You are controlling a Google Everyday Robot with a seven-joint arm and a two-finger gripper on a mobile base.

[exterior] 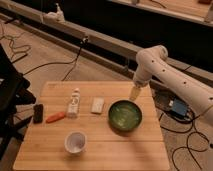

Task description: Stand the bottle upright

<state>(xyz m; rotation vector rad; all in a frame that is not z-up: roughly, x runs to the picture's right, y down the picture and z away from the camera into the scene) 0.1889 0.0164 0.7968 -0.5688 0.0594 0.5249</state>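
Observation:
The bottle (pixel 74 102) is small, slender and whitish with a narrow white cap. It lies on its side on the wooden table (pixel 100 155), left of centre, cap pointing to the far edge. My gripper (pixel 134 93) hangs from the white arm (pixel 170 70) over the table's far right part, just above the far rim of the green bowl (pixel 125 115). It is well to the right of the bottle and holds nothing that I can see.
A flat white block (pixel 97 105) lies between bottle and bowl. An orange carrot-shaped thing (pixel 55 117) and a dark object (pixel 37 113) lie left of the bottle. A white cup (pixel 75 142) stands near the front. Cables run over the floor behind.

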